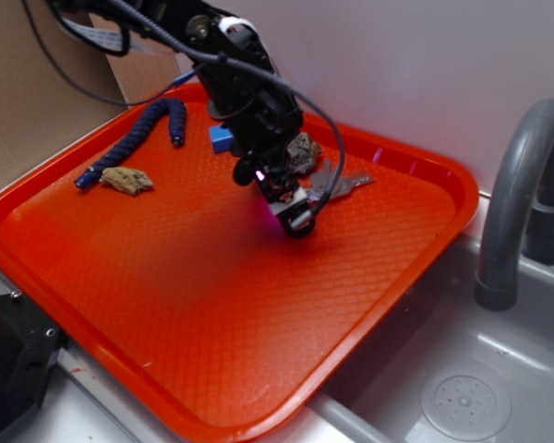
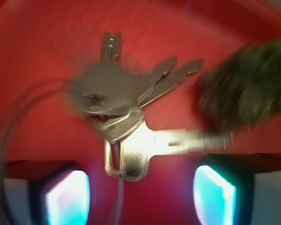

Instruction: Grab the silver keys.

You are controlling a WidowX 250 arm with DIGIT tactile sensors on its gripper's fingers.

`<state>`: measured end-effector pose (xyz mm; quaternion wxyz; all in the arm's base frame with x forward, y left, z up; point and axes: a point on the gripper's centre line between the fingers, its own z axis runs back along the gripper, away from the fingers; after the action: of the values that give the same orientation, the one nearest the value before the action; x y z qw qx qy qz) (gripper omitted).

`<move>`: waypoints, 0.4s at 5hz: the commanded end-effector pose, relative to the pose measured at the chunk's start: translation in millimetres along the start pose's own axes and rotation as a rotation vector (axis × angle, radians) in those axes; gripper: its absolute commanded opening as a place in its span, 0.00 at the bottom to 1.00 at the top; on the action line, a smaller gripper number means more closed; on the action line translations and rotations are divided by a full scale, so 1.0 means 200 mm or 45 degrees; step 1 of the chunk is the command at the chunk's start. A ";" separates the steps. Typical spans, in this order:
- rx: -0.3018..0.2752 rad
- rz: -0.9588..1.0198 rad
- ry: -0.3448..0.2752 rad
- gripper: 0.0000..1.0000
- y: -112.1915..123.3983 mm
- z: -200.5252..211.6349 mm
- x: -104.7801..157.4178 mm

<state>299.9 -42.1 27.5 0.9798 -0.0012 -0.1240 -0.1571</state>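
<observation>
The silver keys (image 2: 126, 108) lie fanned out flat on the red tray (image 2: 37, 47), joined on a thin wire ring. In the exterior view the silver keys (image 1: 337, 187) show just right of my gripper (image 1: 291, 210), which hangs low over the tray (image 1: 212, 305). In the wrist view my gripper (image 2: 140, 192) is open, its two glowing pads (image 2: 68, 197) standing wide apart. The lowest key head sits just ahead of the gap between them; no pad touches it. A brown-grey rock (image 2: 246, 86) lies beside the keys.
A dark blue braided rope (image 1: 138, 137) and a tan lumpy chunk (image 1: 127, 180) lie at the tray's back left. A small blue block (image 1: 222, 138) sits behind the arm. A grey faucet (image 1: 517, 194) and sink (image 1: 462, 397) stand right of the tray.
</observation>
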 end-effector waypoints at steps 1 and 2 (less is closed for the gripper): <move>-0.065 0.010 -0.003 0.00 0.00 0.15 -0.03; -0.022 0.097 -0.043 0.00 0.04 0.33 -0.07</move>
<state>269.5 -23.0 77.5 0.9836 -0.0187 -0.1219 -0.1315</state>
